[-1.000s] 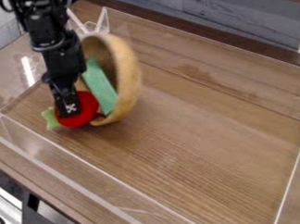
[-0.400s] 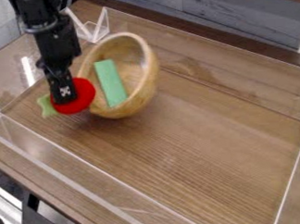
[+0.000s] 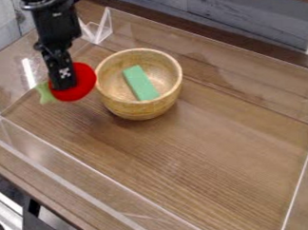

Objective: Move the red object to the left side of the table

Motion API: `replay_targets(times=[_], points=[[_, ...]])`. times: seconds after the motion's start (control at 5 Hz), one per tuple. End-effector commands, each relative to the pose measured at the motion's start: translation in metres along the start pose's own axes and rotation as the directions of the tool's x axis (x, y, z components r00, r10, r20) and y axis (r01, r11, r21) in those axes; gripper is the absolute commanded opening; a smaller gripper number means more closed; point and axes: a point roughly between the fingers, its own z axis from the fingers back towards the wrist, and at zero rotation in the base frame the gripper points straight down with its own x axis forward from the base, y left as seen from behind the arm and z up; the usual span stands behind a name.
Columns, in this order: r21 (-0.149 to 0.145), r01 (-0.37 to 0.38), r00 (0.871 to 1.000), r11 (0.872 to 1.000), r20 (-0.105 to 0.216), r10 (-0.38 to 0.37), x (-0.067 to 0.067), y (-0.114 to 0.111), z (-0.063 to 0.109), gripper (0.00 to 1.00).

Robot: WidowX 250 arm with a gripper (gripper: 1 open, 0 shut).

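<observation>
The red object [image 3: 74, 83], a small round red toy fruit with a light green leafy piece on its left, hangs just above the table [image 3: 209, 153] at the left, held by my gripper [image 3: 62, 74], which comes down from above and is shut on it. The fingertips sit against the fruit's top and partly cover it. To the right of the fruit, the round wooden bowl [image 3: 139, 101] stands upright with a flat green block [image 3: 141, 83] lying inside.
Low clear acrylic walls [image 3: 147, 217] border the tabletop on all sides. A small clear triangular stand [image 3: 99, 29] sits at the back left, behind my arm. A grey wall runs along the far side.
The gripper has lifted the red fruit up and to the left, out of the bowl. The bowl, tipped on its side before, has dropped back upright with the green block inside.
</observation>
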Motion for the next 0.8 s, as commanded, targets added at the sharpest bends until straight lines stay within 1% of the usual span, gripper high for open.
replay_targets(times=[0.0, 0.2, 0.4, 0.6], points=[[0.070, 0.001, 0.999, 0.998, 0.040, -0.004, 0.009, 0.002, 0.028, 0.00], [0.073, -0.044, 0.998, 0.996, 0.050, 0.041, 0.003, 0.024, 0.036, 0.00], [0.074, -0.079, 0.996, 0.994, 0.057, 0.074, -0.006, 0.046, 0.040, 0.00], [0.070, -0.051, 0.997, 0.996, 0.056, 0.047, -0.015, 0.051, 0.039, 0.00]])
